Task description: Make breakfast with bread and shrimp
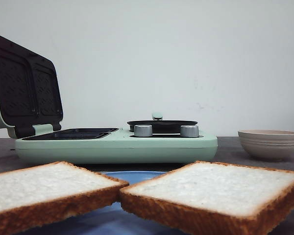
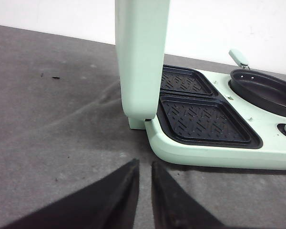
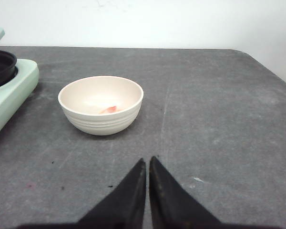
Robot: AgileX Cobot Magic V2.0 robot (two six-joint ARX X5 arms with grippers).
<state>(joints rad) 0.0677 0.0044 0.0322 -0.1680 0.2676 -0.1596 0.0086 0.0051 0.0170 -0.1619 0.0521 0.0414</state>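
Two bread slices [image 1: 137, 193] up close, side by side on blue plate [image 1: 132, 175]. Behind them, green sandwich maker [image 1: 115, 147] on dark table [image 1: 225, 152], lid [image 1: 24, 88] open and standing up at left. Small black pan [image 1: 161, 125] on its right part, two silver knobs [image 1: 143, 130] in front. Beige bowl [image 1: 268, 144] at right, apart from maker.

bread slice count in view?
2. One square white bread slice with golden-brown crust lies front left, the other front right, both on the blue plate. None visible elsewhere.

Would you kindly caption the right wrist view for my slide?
Right claw, nearly shut and empty, faces a beige bowl holding shrimp on the grey table.
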